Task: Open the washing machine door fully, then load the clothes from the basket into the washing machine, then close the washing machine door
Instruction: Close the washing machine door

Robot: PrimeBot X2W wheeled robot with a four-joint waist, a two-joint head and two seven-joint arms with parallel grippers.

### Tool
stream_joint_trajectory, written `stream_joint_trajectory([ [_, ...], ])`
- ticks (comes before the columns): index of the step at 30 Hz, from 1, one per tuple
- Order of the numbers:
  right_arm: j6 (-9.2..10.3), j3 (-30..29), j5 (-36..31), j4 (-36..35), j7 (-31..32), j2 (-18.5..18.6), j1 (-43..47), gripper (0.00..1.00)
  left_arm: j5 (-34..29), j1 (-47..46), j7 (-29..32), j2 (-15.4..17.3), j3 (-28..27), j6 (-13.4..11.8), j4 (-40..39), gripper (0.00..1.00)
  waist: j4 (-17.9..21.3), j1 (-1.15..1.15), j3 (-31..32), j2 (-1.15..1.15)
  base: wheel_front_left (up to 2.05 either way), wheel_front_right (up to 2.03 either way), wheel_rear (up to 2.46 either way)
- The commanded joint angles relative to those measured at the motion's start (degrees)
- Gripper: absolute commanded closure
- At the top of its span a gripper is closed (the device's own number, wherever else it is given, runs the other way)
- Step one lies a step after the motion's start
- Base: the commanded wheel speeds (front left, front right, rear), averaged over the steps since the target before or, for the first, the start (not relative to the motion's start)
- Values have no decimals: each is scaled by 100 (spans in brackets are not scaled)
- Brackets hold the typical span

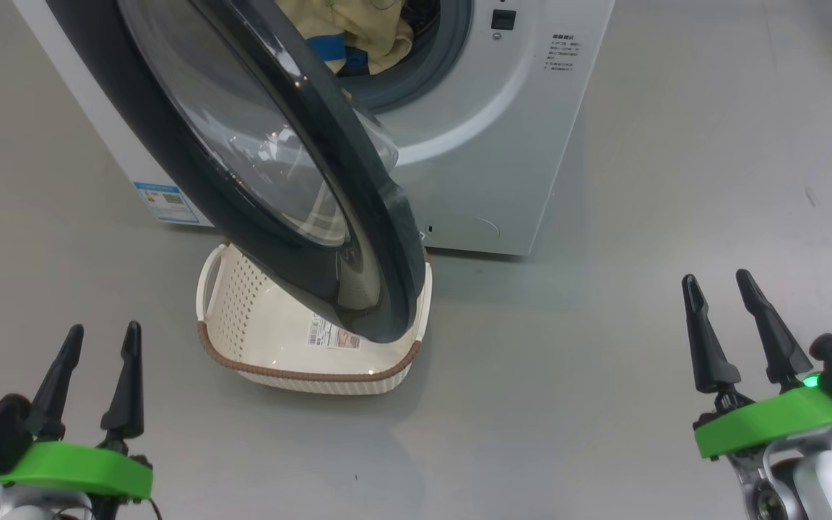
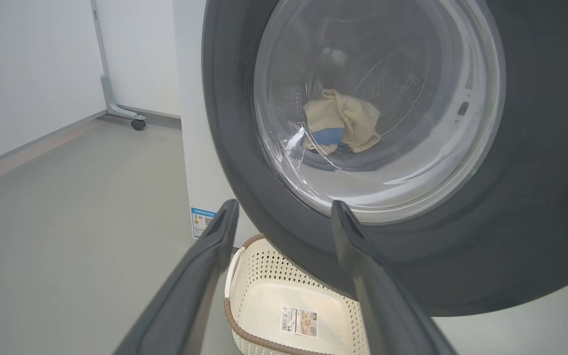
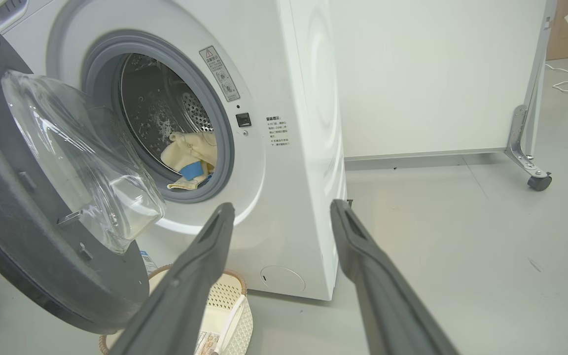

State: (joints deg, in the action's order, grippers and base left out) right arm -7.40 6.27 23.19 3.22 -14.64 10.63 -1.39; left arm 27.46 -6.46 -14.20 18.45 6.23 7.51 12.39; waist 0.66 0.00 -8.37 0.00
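At the lower left of the head view, the left end effector (image 1: 105,327) hovers above the grey floor (image 1: 604,404) with its two dark fingers parted and nothing between them; in its own wrist view the fingers (image 2: 215,246) stand wide apart. Just right of it, at lower centre, the cream basket (image 1: 243,318) sits on the floor against the foot of the washing machine (image 1: 503,144), and the label sticker (image 1: 333,334) on its bottom shows. The washing machine door (image 1: 394,224) runs from the upper left to the centre, swung out at an angle, and its black lower rim overhangs the right part of the basket. A blue label sticker (image 1: 170,202) shows on the machine's side, left of the door. At the top centre the pale yellow clothes (image 1: 358,29) with blue trim lie in the mouth of the drum, on the grey gasket (image 1: 416,79). The right wrist view shows the same clothes (image 3: 190,153) at the drum's lower front edge, with the glass bowl (image 3: 91,162) of the door to their left. At the lower right of the head view the right end effector (image 1: 716,276) hangs well apart from the machine, fingers spread wide and holding nothing.
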Motion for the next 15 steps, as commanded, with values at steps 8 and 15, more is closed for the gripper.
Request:
stream_joint_trajectory([
  [8, -9, 55, 11, -105, -36, 64, -41, 0, -114, -151, -80, 61, -249, -2, -65, 0, -17, 0, -4, 0, 0, 0, 0],
  [15, -9, 56, 7, -103, -36, 54, -41, 0, -169, -180, -80, 111, -132, -2, -99, 0, 0, 0, 4, 0, 0, 0, 0],
])
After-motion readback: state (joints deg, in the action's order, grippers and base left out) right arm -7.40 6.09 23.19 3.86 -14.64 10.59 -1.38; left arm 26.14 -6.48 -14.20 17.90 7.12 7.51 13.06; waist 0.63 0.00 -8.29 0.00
